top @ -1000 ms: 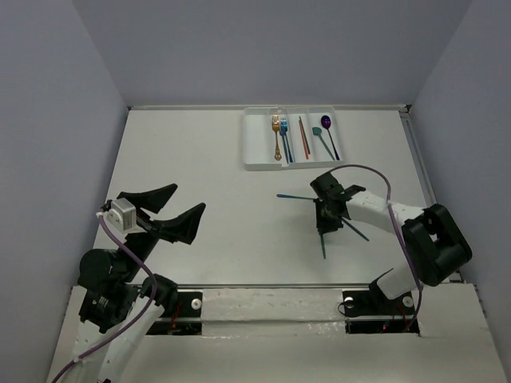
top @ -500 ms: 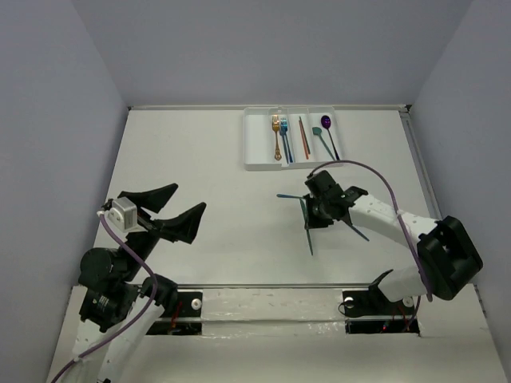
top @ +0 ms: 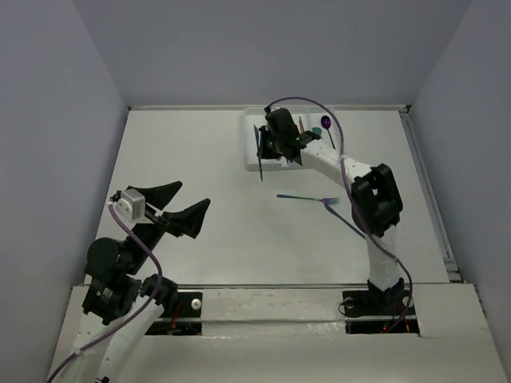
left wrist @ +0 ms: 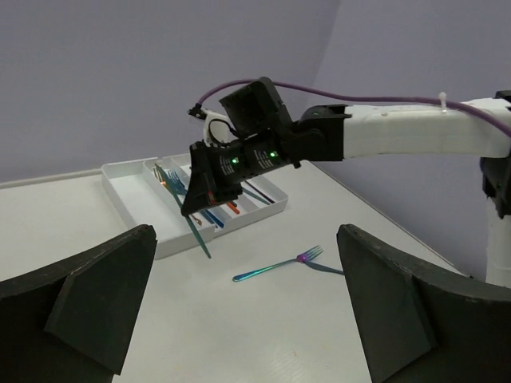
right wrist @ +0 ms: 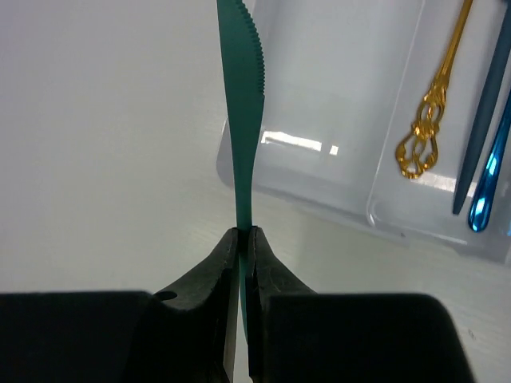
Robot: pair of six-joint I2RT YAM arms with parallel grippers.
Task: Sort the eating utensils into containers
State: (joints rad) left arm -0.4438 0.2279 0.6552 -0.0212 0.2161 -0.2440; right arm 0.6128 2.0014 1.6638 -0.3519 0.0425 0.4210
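My right gripper (top: 266, 148) (right wrist: 245, 235) is shut on a teal knife (top: 261, 163) (right wrist: 243, 96) (left wrist: 196, 234). It holds the knife by the handle above the near left corner of the white tray (top: 251, 165) (right wrist: 319, 191) (left wrist: 128, 187), blade pointing over the empty left compartment. A gold utensil (right wrist: 431, 120) and blue utensils (right wrist: 489, 152) lie in the compartments beside it. An iridescent fork (top: 307, 197) (left wrist: 275, 266) and a dark utensil (top: 349, 221) lie on the table. My left gripper (top: 192, 196) (left wrist: 246, 233) hangs open over the table's near left, with nothing between its fingers.
The right arm stretches across the table's right half toward the tray, with its purple cable (top: 307, 101) looped above it. A purple spoon (top: 326, 121) shows at the tray's right end. Grey walls close the table at the back and both sides.
The right arm has carried the teal knife from the middle of the table up to the tray's left end. The left arm has shifted slightly and remains open.
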